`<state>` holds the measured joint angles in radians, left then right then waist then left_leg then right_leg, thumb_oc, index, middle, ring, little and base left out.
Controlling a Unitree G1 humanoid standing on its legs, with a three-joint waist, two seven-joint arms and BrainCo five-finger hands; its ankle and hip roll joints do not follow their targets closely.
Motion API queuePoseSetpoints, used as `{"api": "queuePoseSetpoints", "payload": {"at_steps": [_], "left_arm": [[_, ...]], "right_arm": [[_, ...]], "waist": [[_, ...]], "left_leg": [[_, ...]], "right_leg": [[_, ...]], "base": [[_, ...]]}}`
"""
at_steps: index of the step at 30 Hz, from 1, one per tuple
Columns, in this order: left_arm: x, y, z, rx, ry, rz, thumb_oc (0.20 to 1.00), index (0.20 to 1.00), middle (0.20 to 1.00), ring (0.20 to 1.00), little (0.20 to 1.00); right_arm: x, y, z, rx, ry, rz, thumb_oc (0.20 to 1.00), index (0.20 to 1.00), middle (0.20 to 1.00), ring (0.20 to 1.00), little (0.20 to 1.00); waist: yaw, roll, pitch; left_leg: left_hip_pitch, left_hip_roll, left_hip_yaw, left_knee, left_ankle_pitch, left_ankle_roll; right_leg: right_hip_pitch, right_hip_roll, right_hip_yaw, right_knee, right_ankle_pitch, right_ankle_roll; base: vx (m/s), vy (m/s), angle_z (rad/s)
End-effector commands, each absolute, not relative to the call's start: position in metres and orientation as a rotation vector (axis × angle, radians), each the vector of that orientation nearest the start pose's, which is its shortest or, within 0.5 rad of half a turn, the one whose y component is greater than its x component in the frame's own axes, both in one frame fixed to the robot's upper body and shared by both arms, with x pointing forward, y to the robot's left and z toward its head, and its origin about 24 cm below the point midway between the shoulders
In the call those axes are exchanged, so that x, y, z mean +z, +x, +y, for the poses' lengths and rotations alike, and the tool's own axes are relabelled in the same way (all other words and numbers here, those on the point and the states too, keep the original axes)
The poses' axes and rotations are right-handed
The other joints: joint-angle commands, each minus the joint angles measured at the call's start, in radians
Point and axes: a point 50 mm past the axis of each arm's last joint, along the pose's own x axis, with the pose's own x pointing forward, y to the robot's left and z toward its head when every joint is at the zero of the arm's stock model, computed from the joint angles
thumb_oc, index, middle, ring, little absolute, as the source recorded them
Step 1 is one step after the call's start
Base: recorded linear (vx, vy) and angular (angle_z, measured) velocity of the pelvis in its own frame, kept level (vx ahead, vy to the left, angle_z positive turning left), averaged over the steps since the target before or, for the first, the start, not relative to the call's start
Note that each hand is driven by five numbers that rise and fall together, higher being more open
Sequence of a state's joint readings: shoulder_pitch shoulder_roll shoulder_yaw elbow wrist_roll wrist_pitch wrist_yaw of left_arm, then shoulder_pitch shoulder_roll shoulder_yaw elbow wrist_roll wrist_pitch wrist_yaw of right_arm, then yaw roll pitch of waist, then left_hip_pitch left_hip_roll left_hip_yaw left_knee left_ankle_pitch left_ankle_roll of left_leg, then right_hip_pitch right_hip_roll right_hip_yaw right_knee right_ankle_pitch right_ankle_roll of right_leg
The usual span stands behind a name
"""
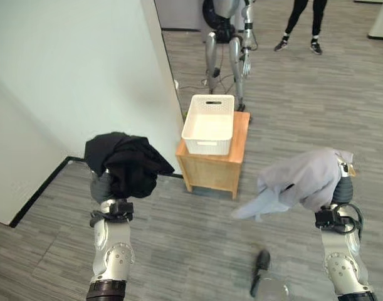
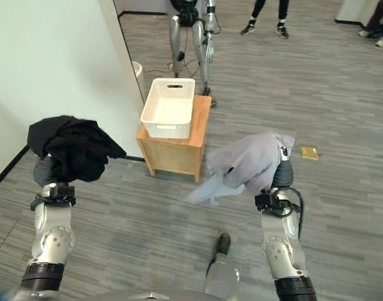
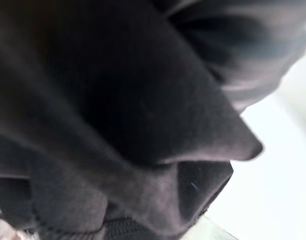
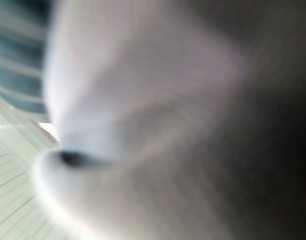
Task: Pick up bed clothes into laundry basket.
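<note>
White basket (image 1: 209, 123) on wooden stand (image 1: 215, 165), wall (image 1: 72, 69) beside

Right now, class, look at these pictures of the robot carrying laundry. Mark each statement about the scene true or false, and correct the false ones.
1. A black garment is draped over the left hand. True.
2. The white laundry basket stands on the floor. False: it sits on a small wooden cabinet.
3. The grey garment already lies in the basket. False: it hangs over the raised right arm.
4. The basket looks empty. True.
5. Another humanoid robot stands beyond the cabinet. True.
</note>
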<state>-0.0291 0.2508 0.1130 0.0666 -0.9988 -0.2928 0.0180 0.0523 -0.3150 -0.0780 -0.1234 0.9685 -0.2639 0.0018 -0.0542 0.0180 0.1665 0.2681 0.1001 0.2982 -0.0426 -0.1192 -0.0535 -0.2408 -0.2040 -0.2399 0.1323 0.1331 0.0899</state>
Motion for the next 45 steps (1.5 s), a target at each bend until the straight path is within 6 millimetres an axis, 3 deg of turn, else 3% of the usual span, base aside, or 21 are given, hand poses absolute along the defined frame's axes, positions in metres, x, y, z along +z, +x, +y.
{"api": "queuePoseSetpoints", "payload": {"at_steps": [1, 2, 5, 7, 8, 10, 12, 13, 14, 16, 21, 22, 23, 24, 25, 27, 29, 30, 34, 42, 45], "left_arm": [[0.127, 0.260, 0.248, 0.097, -0.590, -0.552, 0.200, 0.200, 0.200, 0.200, 0.200], [0.127, 0.260, 0.248, 0.097, -0.590, -0.552, 0.200, 0.200, 0.200, 0.200, 0.200], [0.124, 0.261, 0.242, 0.087, -0.669, -0.554, 0.200, 0.200, 0.200, 0.200, 0.200], [0.122, 0.258, 0.239, 0.083, -0.708, -0.555, 0.200, 0.200, 0.200, 0.200, 0.200], [0.121, 0.258, 0.239, 0.081, -0.728, -0.549, 0.200, 0.200, 0.200, 0.200, 0.200], [0.117, 0.259, 0.235, 0.081, -0.746, -0.524, 0.200, 0.200, 0.200, 0.200, 0.200], [0.115, 0.258, 0.239, 0.102, -0.757, -0.515, 0.200, 0.200, 0.200, 0.200, 0.200], [0.116, 0.255, 0.241, 0.108, -0.749, -0.521, 0.200, 0.200, 0.200, 0.200, 0.200], [0.115, 0.255, 0.241, 0.108, -0.750, -0.521, 0.200, 0.200, 0.200, 0.200, 0.200], [0.118, 0.252, 0.247, 0.138, -0.744, -0.549, 0.200, 0.200, 0.200, 0.200, 0.200], [0.124, 0.250, 0.247, 0.113, -0.697, -0.559, 0.200, 0.200, 0.200, 0.200, 0.200], [0.130, 0.249, 0.247, 0.095, -0.648, -0.567, 0.200, 0.200, 0.200, 0.200, 0.200], [0.132, 0.250, 0.247, 0.090, -0.628, -0.568, 0.200, 0.200, 0.200, 0.200, 0.200], [0.132, 0.250, 0.248, 0.090, -0.627, -0.569, 0.200, 0.200, 0.200, 0.200, 0.200], [0.137, 0.251, 0.247, 0.089, -0.591, -0.575, 0.200, 0.200, 0.200, 0.200, 0.200], [0.138, 0.251, 0.247, 0.069, -0.576, -0.574, 0.200, 0.200, 0.200, 0.200, 0.200], [0.142, 0.253, 0.245, 0.040, -0.569, -0.581, 0.200, 0.200, 0.200, 0.200, 0.200], [0.143, 0.258, 0.243, 0.024, -0.570, -0.571, 0.200, 0.200, 0.200, 0.200, 0.200], [0.129, 0.253, 0.239, 0.024, -0.584, -0.528, 0.200, 0.200, 0.200, 0.200, 0.200], [0.108, 0.238, 0.242, 0.026, -0.607, -0.441, 0.200, 0.200, 0.200, 0.200, 0.200], [0.102, 0.233, 0.241, 0.027, -0.615, -0.412, 0.200, 0.200, 0.200, 0.200, 0.200]], "right_arm": [[0.141, 0.236, -0.242, -0.037, 0.570, -0.604, 0.200, 0.200, 0.200, 0.200, 0.200], [0.141, 0.236, -0.242, -0.037, 0.570, -0.604, 0.200, 0.200, 0.200, 0.200, 0.200], [0.141, 0.238, -0.252, -0.078, 0.554, -0.606, 0.200, 0.200, 0.200, 0.200, 0.200], [0.143, 0.238, -0.255, -0.079, 0.512, -0.599, 0.200, 0.200, 0.200, 0.200, 0.200], [0.144, 0.238, -0.259, -0.096, 0.498, -0.596, 0.200, 0.200, 0.200, 0.200, 0.200], [0.145, 0.243, -0.261, -0.102, 0.488, -0.586, 0.200, 0.200, 0.200, 0.200, 0.200], [0.149, 0.242, -0.266, -0.112, 0.469, -0.598, 0.200, 0.200, 0.200, 0.200, 0.200], [0.149, 0.239, -0.270, -0.125, 0.439, -0.592, 0.200, 0.200, 0.200, 0.200, 0.200], [0.149, 0.239, -0.270, -0.125, 0.439, -0.591, 0.200, 0.200, 0.200, 0.200, 0.200], [0.151, 0.240, -0.268, -0.098, 0.400, -0.585, 0.200, 0.200, 0.200, 0.200, 0.200], [0.153, 0.245, -0.261, -0.061, 0.372, -0.576, 0.200, 0.200, 0.200, 0.200, 0.200], [0.152, 0.248, -0.263, -0.083, 0.340, -0.565, 0.200, 0.200, 0.200, 0.200, 0.200], [0.152, 0.250, -0.261, -0.083, 0.338, -0.559, 0.200, 0.200, 0.200, 0.200, 0.200], [0.152, 0.250, -0.261, -0.083, 0.338, -0.560, 0.200, 0.200, 0.200, 0.200, 0.200], [0.152, 0.252, -0.264, -0.105, 0.322, -0.553, 0.200, 0.200, 0.200, 0.200, 0.200], [0.158, 0.250, -0.272, -0.128, 0.289, -0.568, 0.200, 0.200, 0.200, 0.200, 0.200], [0.169, 0.252, -0.280, -0.139, 0.260, -0.604, 0.200, 0.200, 0.200, 0.200, 0.200], [0.176, 0.249, -0.291, -0.148, 0.190, -0.600, 0.200, 0.200, 0.200, 0.200, 0.200], [0.196, 0.258, -0.287, -0.065, 0.146, -0.630, 0.200, 0.200, 0.200, 0.200, 0.200], [0.220, 0.280, -0.294, -0.017, 0.009, -0.601, 0.200, 0.200, 0.200, 0.200, 0.200], [0.228, 0.289, -0.284, 0.045, -0.019, -0.590, 0.200, 0.200, 0.200, 0.200, 0.200]], "waist": [[-0.034, -0.047, -0.026], [-0.036, -0.044, -0.025], [-0.024, -0.054, -0.008], [-0.006, -0.076, 0.009], [-0.001, -0.084, 0.012], [0.021, -0.082, 0.019], [0.034, -0.084, 0.005], [0.039, -0.075, -0.009], [0.039, -0.077, -0.011], [0.058, -0.063, -0.021], [0.072, -0.061, -0.033], [0.077, -0.058, -0.033], [0.072, -0.058, -0.024], [0.075, -0.063, -0.025], [0.052, -0.054, -0.001], [0.036, -0.049, -0.005], [0.039, -0.050, -0.019], [0.013, -0.071, -0.026], [0.055, -0.103, -0.053], [0.103, -0.108, -0.086], [0.118, -0.114, -0.087]], "left_leg": [[-0.057, -0.073, 0.011, 0.170, 0.020, -0.016], [-0.061, -0.067, 0.008, 0.180, 0.016, -0.019], [-0.189, 0.048, -0.011, 0.529, 0.157, -0.103], [-0.253, 0.087, 0.004, 0.650, 0.218, -0.127], [-0.280, 0.136, 0.039, 0.649, 0.244, -0.131], [-0.343, 0.165, 0.040, 0.605, 0.234, -0.135], [-0.383, 0.166, 0.056, 0.444, 0.226, -0.120], [-0.390, 0.169, 0.082, 0.255, 0.239, -0.111], [-0.384, 0.164, 0.084, 0.242, 0.246, -0.110], [-0.391, 0.146, 0.041, 0.091, 0.318, -0.116], [-0.368, 0.109, 0.047, 0.145, 0.245, -0.079], [-0.325, 0.048, 0.062, 0.129, 0.187, -0.014], [-0.300, 0.020, 0.067, 0.120, 0.169, 0.012], [-0.299, 0.014, 0.073, 0.118, 0.168, 0.015], [-0.267, -0.005, 0.052, 0.102, 0.159, 0.036], [-0.238, -0.017, 0.020, 0.064, 0.160, 0.030], [-0.234, -0.013, 0.004, 0.034, 0.167, 0.013], [-0.227, -0.028, -0.063, 0.011, 0.163, 0.002], [-0.208, -0.029, -0.049, -0.004, 0.161, 0.001], [-0.220, -0.006, -0.084, 0.000, 0.164, -0.020], [-0.218, -0.002, -0.093, -0.010, 0.169, -0.025]], "right_leg": [[0.085, -0.089, -0.014, -0.040, 0.037, 0.099], [0.088, -0.087, -0.019, -0.041, 0.037, 0.098], [0.172, -0.031, -0.052, -0.054, -0.032, 0.026], [0.220, -0.019, -0.085, -0.081, -0.067, -0.011], [0.250, -0.009, -0.101, -0.099, -0.081, -0.019], [0.310, 0.008, -0.123, -0.148, -0.094, -0.020], [0.340, 0.010, -0.145, -0.176, -0.100, -0.001], [0.357, 0.014, -0.156, -0.178, -0.117, 0.011], [0.357, 0.010, -0.156, -0.177, -0.117, 0.011], [0.385, 0.025, -0.152, -0.180, -0.139, 0.018], [0.405, -0.022, -0.160, -0.053, -0.184, 0.030], [0.324, -0.105, -0.151, 0.190, -0.106, 0.061], [0.273, -0.142, -0.126, 0.289, -0.045, 0.081], [0.264, -0.149, -0.117, 0.299, -0.048, 0.084], [0.183, -0.125, -0.028, 0.394, -0.024, 0.086], [0.143, -0.088, 0.046, 0.307, -0.063, 0.070], [0.153, -0.110, 0.044, 0.137, -0.048, 0.070], [0.193, -0.068, 0.158, -0.034, -0.069, 0.084], [0.237, -0.076, 0.116, -0.086, -0.004, 0.103], [0.321, -0.043, 0.031, -0.181, -0.044, 0.087], [0.331, -0.034, 0.019, -0.189, -0.056, 0.081]], "base": [[0.37, -0.209, -0.06], [0.36, -0.275, -0.03], [0.26, -0.308, 0.20], [0.24, -0.308, 0.19], [0.27, -0.251, -0.02], [0.26, -0.135, 0.24], [0.34, 0.004, 0.39], [0.32, 0.060, 0.32], [0.33, 0.103, 0.33], [0.30, 0.076, 0.17], [0.29, 0.145, -0.16], [0.27, 0.297, -0.03], [0.27, 0.308, 0.07], [0.19, 0.195, 0.23], [0.18, 0.110, 0.25], [0.23, 0.024, 0.61], [0.22, -0.156, 0.83], [0.17, -0.178, 0.77], [0.13, -0.104, 0.96], [0.08, -0.064, 0.18], [0.05, -0.035, 0.02]]}}
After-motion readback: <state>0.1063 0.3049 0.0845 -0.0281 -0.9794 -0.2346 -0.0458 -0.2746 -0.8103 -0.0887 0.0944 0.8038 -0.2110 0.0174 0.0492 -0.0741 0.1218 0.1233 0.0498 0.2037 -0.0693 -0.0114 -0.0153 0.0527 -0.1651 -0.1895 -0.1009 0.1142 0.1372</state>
